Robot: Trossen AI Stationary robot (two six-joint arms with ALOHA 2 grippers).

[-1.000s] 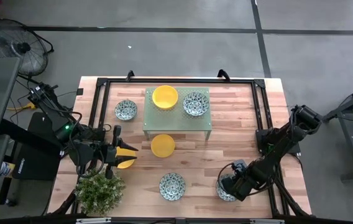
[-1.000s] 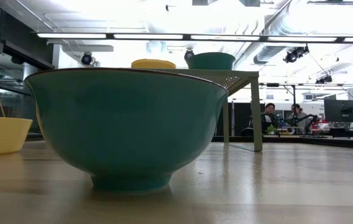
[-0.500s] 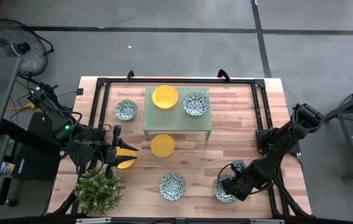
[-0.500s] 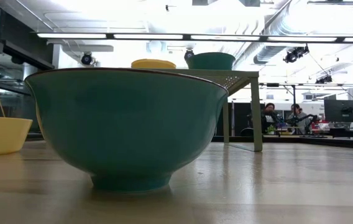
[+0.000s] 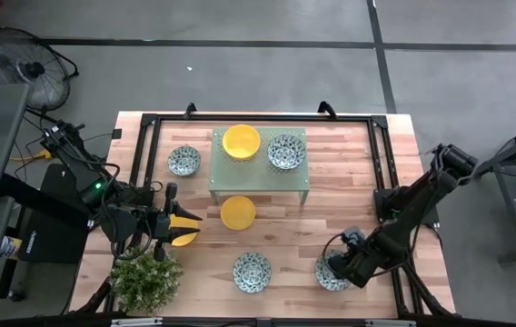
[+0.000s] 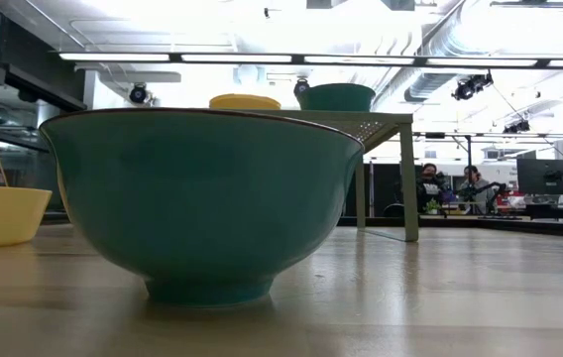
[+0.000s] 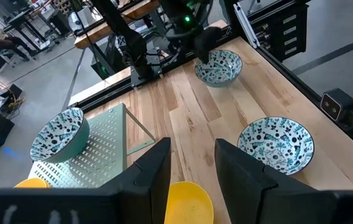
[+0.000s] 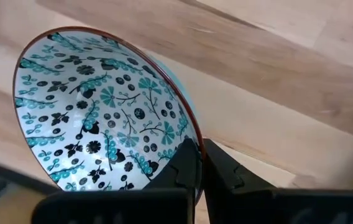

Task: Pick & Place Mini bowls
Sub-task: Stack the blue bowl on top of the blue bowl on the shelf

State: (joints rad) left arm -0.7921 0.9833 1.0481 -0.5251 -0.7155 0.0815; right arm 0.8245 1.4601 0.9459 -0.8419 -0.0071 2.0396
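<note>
From the overhead camera I see my right pincer (image 5: 342, 265) low at the near right corner of the table (image 5: 349, 182), its fingers pressed together on the rim of a patterned bowl (image 5: 332, 272); my right wrist camera shows the rim of that bowl (image 8: 102, 112) pinched between the two dark fingers (image 8: 186, 165), one inside and one outside the wall. My left pincer (image 5: 178, 227) sits at the near left side, just behind the potted plant (image 5: 144, 277), fingers partly spread high above a yellow bowl (image 5: 183, 238); in the left wrist camera the yellow bowl (image 7: 187, 202) lies between and below the fingers (image 7: 155, 168), and they do not touch it. On the pale green stand (image 5: 258, 173) sit a yellow bowl (image 5: 241, 141) and a patterned bowl (image 5: 285, 151) side by side. Another yellow bowl (image 5: 237, 212) rests on the table just in front of the stand, a patterned bowl (image 5: 183, 161) beside the stand's left edge, and another patterned bowl (image 5: 252, 271) near the front middle. The low camera is mostly filled by a teal bowl wall (image 6: 202, 188).
</note>
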